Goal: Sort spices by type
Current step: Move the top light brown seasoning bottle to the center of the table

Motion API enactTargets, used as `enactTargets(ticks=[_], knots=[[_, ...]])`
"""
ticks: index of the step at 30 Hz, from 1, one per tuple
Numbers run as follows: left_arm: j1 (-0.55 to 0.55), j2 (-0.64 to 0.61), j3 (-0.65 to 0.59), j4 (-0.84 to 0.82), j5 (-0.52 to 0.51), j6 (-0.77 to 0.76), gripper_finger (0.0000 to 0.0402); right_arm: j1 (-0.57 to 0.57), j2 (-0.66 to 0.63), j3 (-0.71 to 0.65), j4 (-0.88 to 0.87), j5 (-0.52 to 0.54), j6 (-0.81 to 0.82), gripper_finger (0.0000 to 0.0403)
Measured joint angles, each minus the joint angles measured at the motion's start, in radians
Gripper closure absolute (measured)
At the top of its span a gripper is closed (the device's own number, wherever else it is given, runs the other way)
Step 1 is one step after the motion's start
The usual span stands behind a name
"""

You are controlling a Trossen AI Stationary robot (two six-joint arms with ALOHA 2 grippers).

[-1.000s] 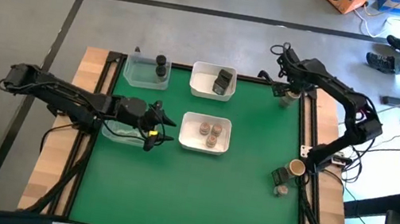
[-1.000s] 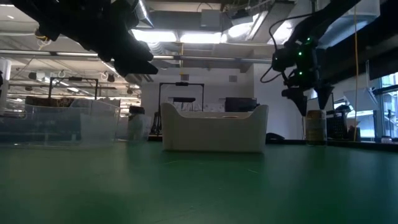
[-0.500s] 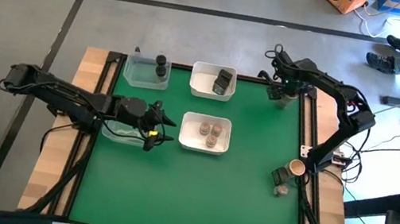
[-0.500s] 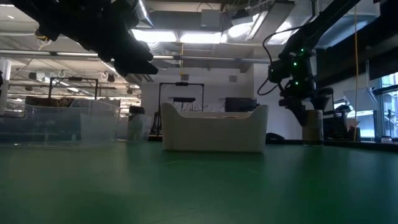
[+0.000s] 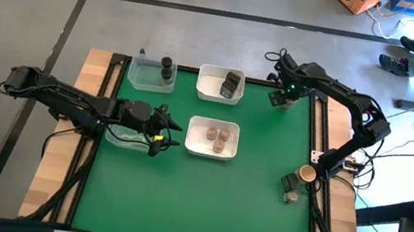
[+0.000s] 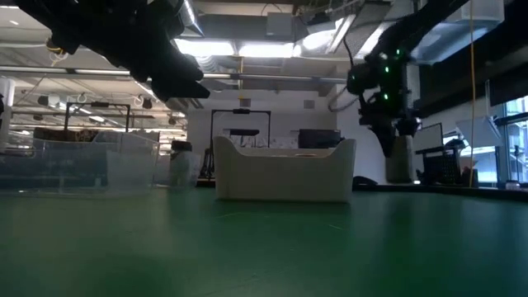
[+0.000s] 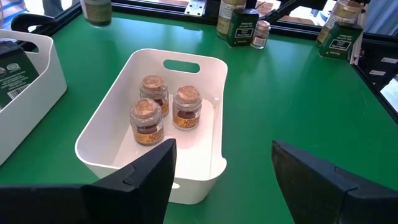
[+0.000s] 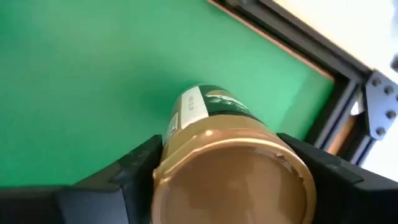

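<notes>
Two arms are out. The left gripper [image 5: 161, 130] hangs open at the mat's nine o'clock edge, facing a white tray [image 7: 205, 65] of three cork-topped jars [image 7: 164, 109]; their labels are unreadable. Open green mat [image 5: 201, 203] spreads toward six o'clock. At one o'clock, near the black frame rail [image 8: 292, 56], the right gripper [image 8: 231, 180] clasps a gold-lidded jar [image 8: 233, 171] with an unreadable green-and-white label.
</notes>
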Motion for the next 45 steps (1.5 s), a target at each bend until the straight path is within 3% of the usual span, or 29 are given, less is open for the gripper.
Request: enactTargets(ticks=[15, 22, 29, 38, 45], knots=[[-0.035, -0.003, 0.000, 0.002, -0.005, -0.026, 0.0155, 0.424, -0.086, 0.207, 0.006, -0.026, 0.025, 0.0121], [-0.098, -0.003, 0.001, -0.011, -0.087, -0.025, 0.0155, 0.652, -0.086, 0.232, 0.079, -0.029, 0.054, 0.0121], [-0.164, -0.003, 0.001, -0.010, -0.150, -0.047, 0.0155, 0.884, -0.079, 0.232, 0.167, -0.109, 0.054, 0.0121], [-0.285, -0.003, 0.008, 0.002, -0.265, -0.088, 0.0155, 1.120, 0.027, 0.232, 0.279, -0.181, 0.089, 0.0121], [-0.375, -0.002, 0.028, 0.001, -0.317, -0.120, 0.0155, 1.202, 0.160, 0.250, 0.341, -0.201, 0.160, 0.0121]])
